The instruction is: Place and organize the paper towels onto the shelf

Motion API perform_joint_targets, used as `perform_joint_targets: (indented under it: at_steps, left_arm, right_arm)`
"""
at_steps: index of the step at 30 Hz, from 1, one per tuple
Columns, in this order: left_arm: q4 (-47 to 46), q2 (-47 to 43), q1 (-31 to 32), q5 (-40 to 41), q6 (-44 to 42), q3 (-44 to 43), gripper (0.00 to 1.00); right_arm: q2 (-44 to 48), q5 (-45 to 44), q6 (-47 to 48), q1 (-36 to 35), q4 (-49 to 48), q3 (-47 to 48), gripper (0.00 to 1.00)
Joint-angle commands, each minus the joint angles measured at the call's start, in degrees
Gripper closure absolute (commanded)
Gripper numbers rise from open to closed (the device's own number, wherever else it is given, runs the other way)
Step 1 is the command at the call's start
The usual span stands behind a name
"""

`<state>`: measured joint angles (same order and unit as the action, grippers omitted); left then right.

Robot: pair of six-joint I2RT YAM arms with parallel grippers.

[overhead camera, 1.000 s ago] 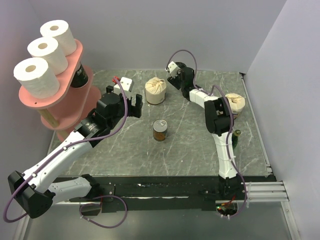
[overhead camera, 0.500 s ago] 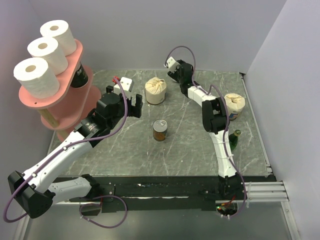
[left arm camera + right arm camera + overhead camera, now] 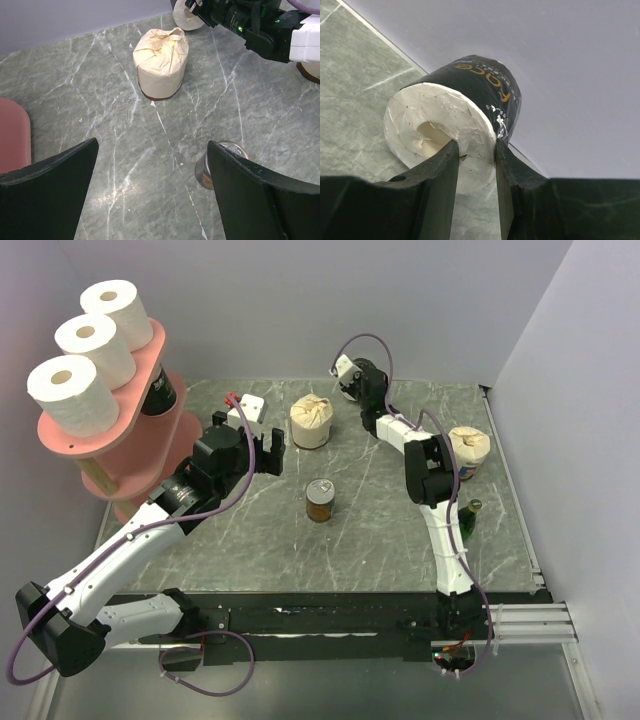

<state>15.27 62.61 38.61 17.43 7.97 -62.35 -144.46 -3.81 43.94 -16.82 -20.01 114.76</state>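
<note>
So, black-wrapped roll [image 3: 470, 90] lies on its side well right of shelf [image 3: 152, 358]. R gripper [image 3: 475, 150] sits narrow-set at its end face, prob. for pickup; it's gripping the end wall. L gripper [image 3: 152, 147], nearer shelf, gapes wide toward cream-wrapped roll [image 3: 161, 62].

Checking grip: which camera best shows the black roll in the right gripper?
Right wrist: the black roll fills it, its end wall pinched in the right gripper. Left wrist catches only its white end; top view hides it behind that gripper.
</note>
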Motion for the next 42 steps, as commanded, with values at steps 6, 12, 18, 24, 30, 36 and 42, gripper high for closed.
perform_joint_targets:
  at_steps: [6, 12, 18, 24, 30, 36, 42]
  left_arm:
    - [-2.3, -1.6, 0.2, 1.0, -0.5, -0.5, 0.04]
    - [-2.3, -2.4, 0.1, 1.4, -0.7, -0.6, 0.04]
    - [-2.6, -3.6, 0.1, 2.7, -1.2, -0.1, 0.04]
    - [-2.4, -4.3, 0.1, 2.2, -1.0, -0.2, 0.04]
    - [-2.6, -4.3, 0.1, 0.9, -0.2, -0.2, 0.04]
    - [-2.2, -2.4, 0.1, 0.5, 0.4, -0.7, 0.04]
    - [3.9, 2.4, 0.1, -4.9, 3.3, -5.2, 0.04]
  right_arm:
    - [12.7, 1.3, -4.7, 0.1, -4.2, -13.1, 0.87]
    - [26.1, -3.6, -9.8, -2.2, -1.2, -25.6, 0.91]
    - [42.8, -5.2, -21.2, -6.5, 16.1, -39.0, 0.93]
    - [60.2, -1.7, -37.6, -11.8, 34.7, -49.2, 0.92]
    - [71.5, 7.5, -50.7, -13.4, 35.7, -60.4, 0.89]
    - [71.5, 3.9, -51.9, -12.4, 35.6, -63.4, 0.89]
    - [70.3, 3.2, -52.1, -10.8, 38.5, -63.5, 0.75]
